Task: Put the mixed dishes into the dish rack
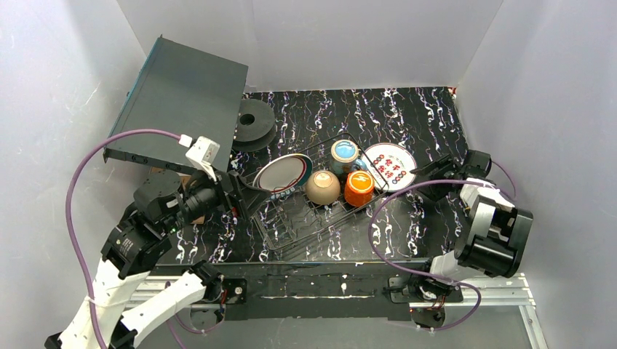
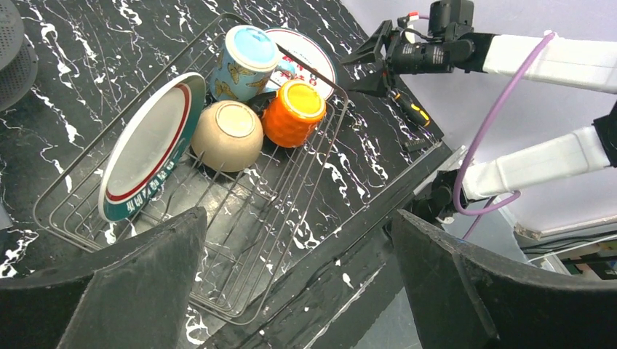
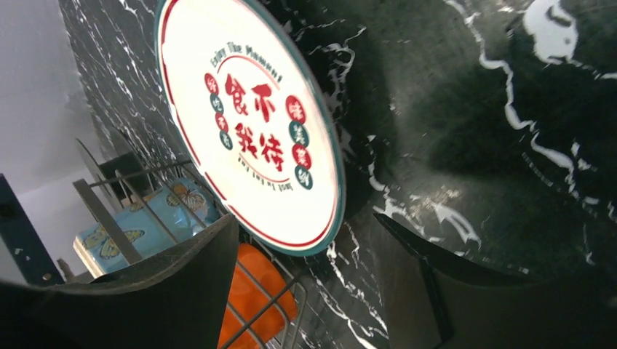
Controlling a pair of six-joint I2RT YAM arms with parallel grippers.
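While the right gripper (image 3: 305, 218) sits low at the right side of the overhead view, its two fingers stand apart with the near rim of the red-patterned plate (image 3: 251, 123) just ahead of the gap. Neither finger visibly touches the plate; nothing is grasped.

Red-patterned plate: on the table (image 1: 407, 218), just outside the right end of the dish rack (image 1: 295, 222). Cannot tell whether it touches the wire.

Rack: centre of the overhead view, lying at an angle.
- Green-and-red rimmed plate (image 2: 149, 145): inside, at the upper left end, leaning tilted on the wires.
- Cream bowl (image 2: 227, 134): just right of that plate, base ring up.
- Orange cup (image 2: 293, 113): just beside the bowl, on its right.
- Blue mug (image 2: 247, 62): behind bowl and cup, at the far rim, butterfly print on its side.

Left gripper (image 2: 297, 218): released, fingers spread wide and empty, held at the rack's left end.

Also noted: black disc (image 1: 253, 122) and flat dark box (image 1: 182, 98) at upper left; yellow-handled screwdriver (image 2: 411, 110) on the table near the right gripper.
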